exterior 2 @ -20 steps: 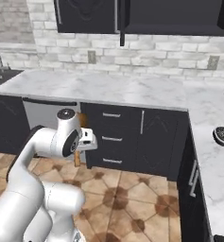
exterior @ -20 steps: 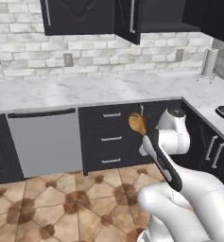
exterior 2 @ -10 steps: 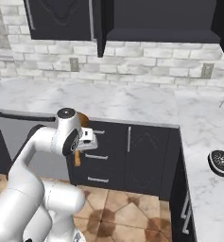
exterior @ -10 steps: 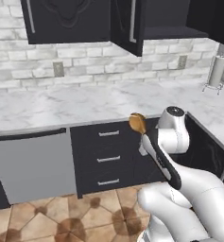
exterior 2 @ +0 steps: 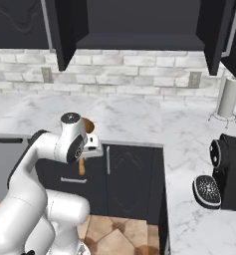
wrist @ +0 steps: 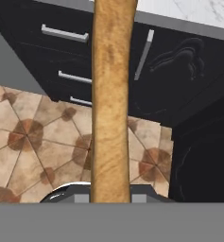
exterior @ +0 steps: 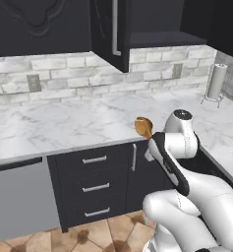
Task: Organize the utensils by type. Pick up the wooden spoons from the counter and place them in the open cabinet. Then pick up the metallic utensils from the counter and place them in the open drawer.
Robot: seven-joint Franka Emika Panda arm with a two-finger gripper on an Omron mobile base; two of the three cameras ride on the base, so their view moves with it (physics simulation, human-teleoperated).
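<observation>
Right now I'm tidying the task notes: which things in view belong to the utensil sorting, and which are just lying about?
Job:
wooden spoon, held in the gripper
open cabinet
counter

Lying about:
paper towel roll
coffee machine
wall outlet

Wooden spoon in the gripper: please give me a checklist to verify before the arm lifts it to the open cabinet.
1. Wooden spoon held by the gripper: ok, its handle runs straight up from the hand.
2. Spoon bowl free of the counter: ok, it stands above the edge.
3. Open cabinet door swung aside: ok.
4. Shelf has room: cannot tell, the interior is dark.
5. Cabinet within reach: cannot tell.
6. Paper towel roll out of the path: ok, far right.
</observation>
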